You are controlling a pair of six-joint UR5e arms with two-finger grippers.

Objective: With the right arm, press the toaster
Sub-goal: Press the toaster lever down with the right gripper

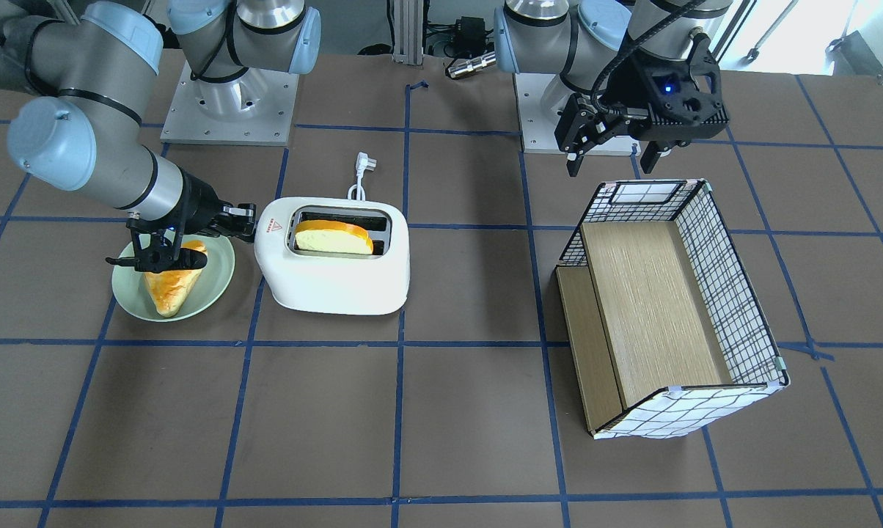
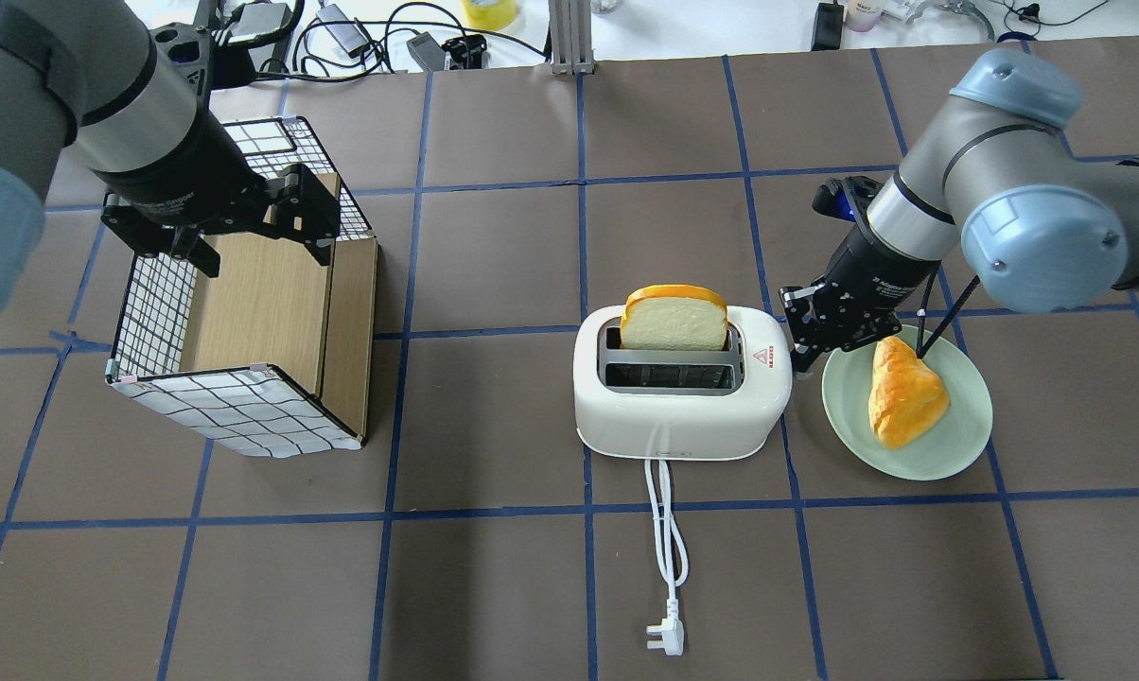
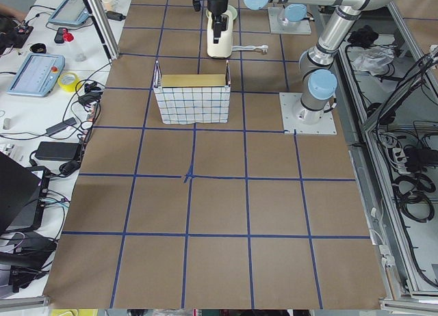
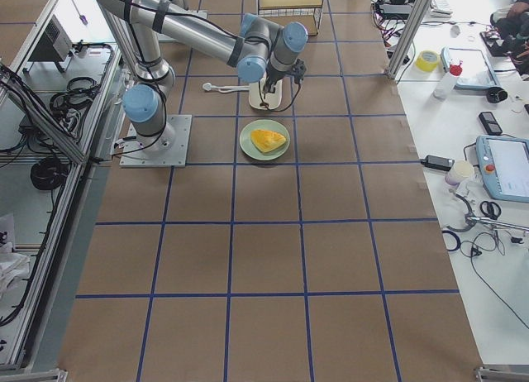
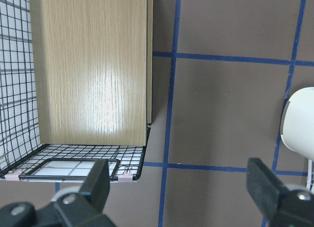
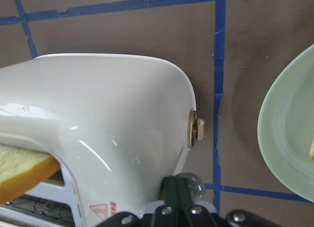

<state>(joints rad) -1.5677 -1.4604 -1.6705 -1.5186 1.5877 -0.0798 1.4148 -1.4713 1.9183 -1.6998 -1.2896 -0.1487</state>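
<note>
Right gripper (image 2: 800,352), jaws together, beside white rounded plastic toaster (image 2: 678,416); should set tips on clear side lever (image 6: 197,130), press straight down; left gripper (image 1: 612,163) jaws apart

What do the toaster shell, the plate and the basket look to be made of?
Toaster: glossy white plastic, probably, going by its smooth moulded curves and sharp highlights. Plate: pale green, smooth, satin; ceramic or melamine, cannot tell. Basket: thin black wire grid over a white liner, with light wood-grain panels inside, possibly laminate.
</note>
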